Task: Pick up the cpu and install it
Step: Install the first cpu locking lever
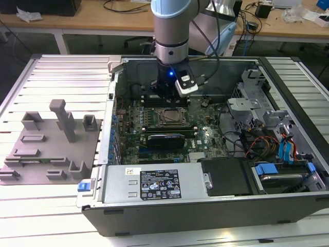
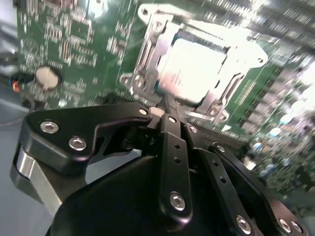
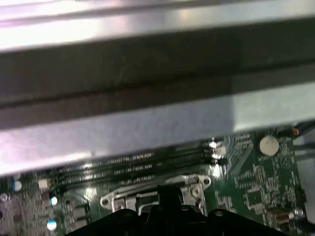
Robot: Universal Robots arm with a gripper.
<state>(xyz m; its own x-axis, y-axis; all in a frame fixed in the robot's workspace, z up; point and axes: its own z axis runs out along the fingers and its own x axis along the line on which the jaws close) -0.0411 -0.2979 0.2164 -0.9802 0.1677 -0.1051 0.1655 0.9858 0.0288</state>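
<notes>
Arm: one arm (image 1: 172,25) enters from the far side in the exterior view and hangs straight down, pale grey-blue casing above a silver band.
Wrist: vertical, black section with a small blue light, a white-and-black module fixed on the side toward the exterior view's right.
Gripper (image 2: 170,110): black, pointing down.
Fingers (image 2: 173,147): in the second wrist view the black bolted links converge to a narrow tip, drawn together with nothing between them.

The open computer case (image 1: 205,170) is seen whole from above and in front in the exterior view. The socket (image 2: 189,64) on the green board (image 2: 64,44) is viewed closely in the second wrist view, past the pincer (image 2: 170,105); the same socket (image 3: 157,194) is shared, looking toward the case wall (image 3: 147,88), in the first wrist view.
</notes>
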